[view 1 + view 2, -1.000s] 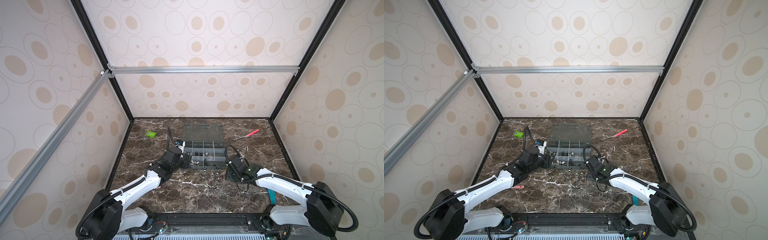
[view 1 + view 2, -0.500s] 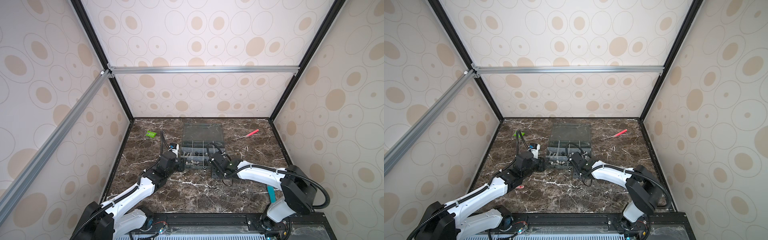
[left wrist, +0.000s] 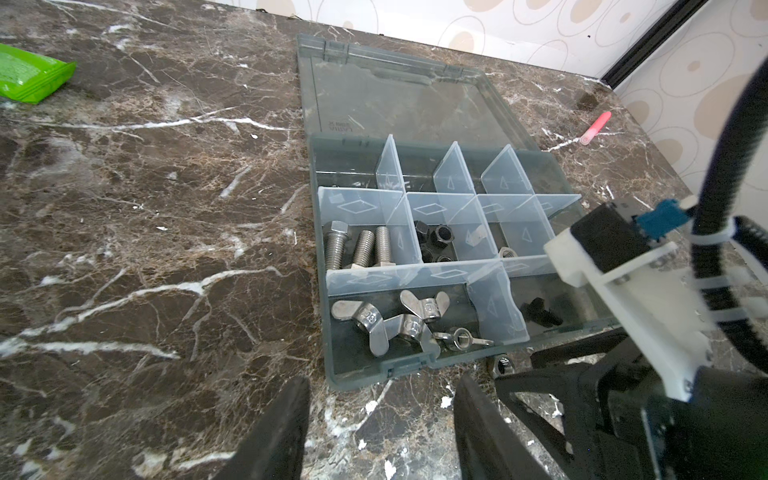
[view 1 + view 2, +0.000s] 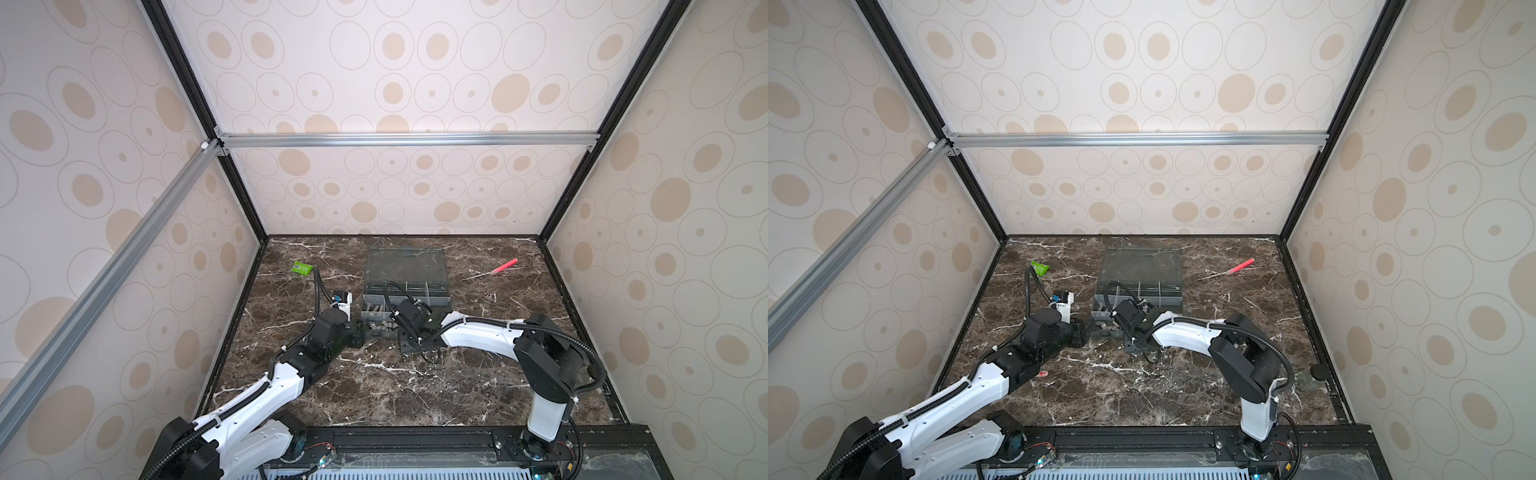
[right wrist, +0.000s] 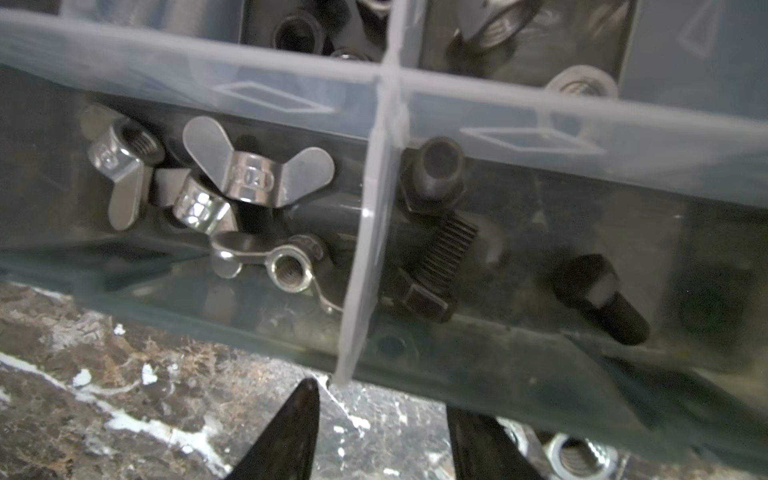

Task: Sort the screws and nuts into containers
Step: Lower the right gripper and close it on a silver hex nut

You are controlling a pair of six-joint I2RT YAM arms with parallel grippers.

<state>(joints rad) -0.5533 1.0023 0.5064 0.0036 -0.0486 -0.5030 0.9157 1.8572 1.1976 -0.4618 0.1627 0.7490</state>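
— Where does the loose nut [image 5: 577, 457] lie against the right gripper [image 5: 382, 415]?

— It lies on the table [image 3: 145, 291], just in front of the box [image 3: 357, 376]. It sits beside the outer face of one finger [image 5: 478, 449], not between the two. The jaws stand part-way apart with nothing in them, their tips close to the box's front wall.

— And the left gripper [image 3: 380, 415]?

— It is likewise parted and empty, well above the table by the box's front corner, in front of the cell holding the wing nuts [image 3: 395, 324]. The silver bolts [image 3: 361, 249] lie in the cell behind, with the black nuts [image 3: 436, 237] next to them. The black screws [image 5: 440, 257] are in the cell beside the wing nuts.

— What differs from a second ago?

— The right arm was out by the box's right front corner and has swung across to the middle of its front. The left gripper has drawn back slightly from the box's left side to that corner.
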